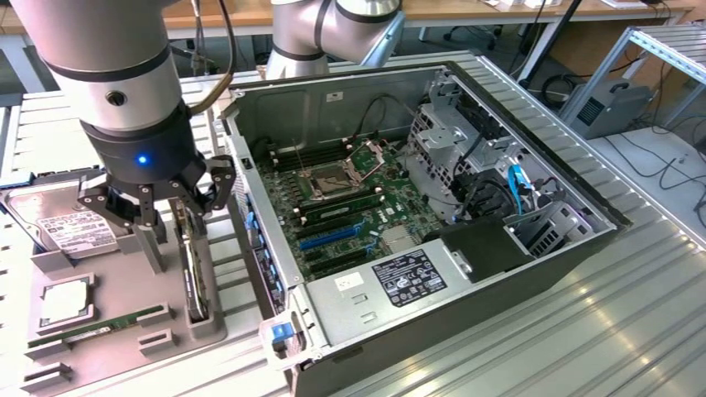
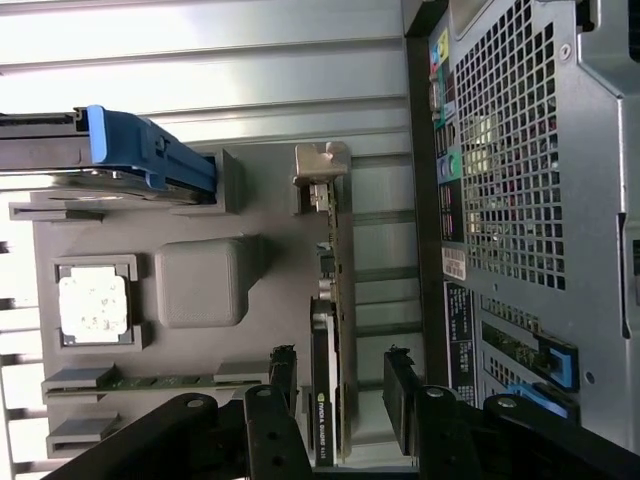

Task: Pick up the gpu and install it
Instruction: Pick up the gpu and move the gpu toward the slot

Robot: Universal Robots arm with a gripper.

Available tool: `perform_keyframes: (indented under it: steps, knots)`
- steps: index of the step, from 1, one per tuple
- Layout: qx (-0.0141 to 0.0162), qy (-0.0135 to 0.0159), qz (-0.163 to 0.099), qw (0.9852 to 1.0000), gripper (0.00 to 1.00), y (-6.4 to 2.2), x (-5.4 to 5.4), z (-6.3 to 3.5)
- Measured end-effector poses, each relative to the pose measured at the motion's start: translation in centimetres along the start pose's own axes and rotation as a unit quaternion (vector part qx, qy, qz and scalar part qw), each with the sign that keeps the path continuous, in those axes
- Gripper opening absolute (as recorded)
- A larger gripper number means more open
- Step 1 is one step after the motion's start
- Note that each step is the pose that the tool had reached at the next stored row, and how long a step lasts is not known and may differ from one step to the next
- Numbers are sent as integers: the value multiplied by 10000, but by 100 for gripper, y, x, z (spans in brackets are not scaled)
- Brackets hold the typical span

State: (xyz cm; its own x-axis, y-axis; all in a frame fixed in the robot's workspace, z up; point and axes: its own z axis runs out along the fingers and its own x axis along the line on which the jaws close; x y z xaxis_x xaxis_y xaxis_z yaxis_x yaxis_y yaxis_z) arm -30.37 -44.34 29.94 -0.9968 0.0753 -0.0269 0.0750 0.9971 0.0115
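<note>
Black two-fingered hand (image 1: pixel 165 213), fingers apart, straddles without touching the thin black rectangular gpu card (image 1: pixel 195 269), standing on edge in a grey moulded holder (image 1: pixel 111 331) on the desk (image 1: pixel 551 331). Exterior view: long axis 12 to 6 o'clock, extending toward 6 o'clock from the hand.

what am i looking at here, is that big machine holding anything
It is a robot arm with a gripping tool. One picture comes from a camera off the arm, the other from a camera on the arm's wrist, looking past the tool. Beside an open computer case sits a grey tray carrying a hard drive, a processor chip, a memory stick and a graphics card standing on edge. The tool is open, straddling that card, holding nothing.
</note>
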Motion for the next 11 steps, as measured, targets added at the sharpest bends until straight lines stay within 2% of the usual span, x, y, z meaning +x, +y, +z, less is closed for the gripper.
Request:
perform_keyframes:
  steps: [11]
  knots:
    - [0,0,0,10000,48,0,1,28]
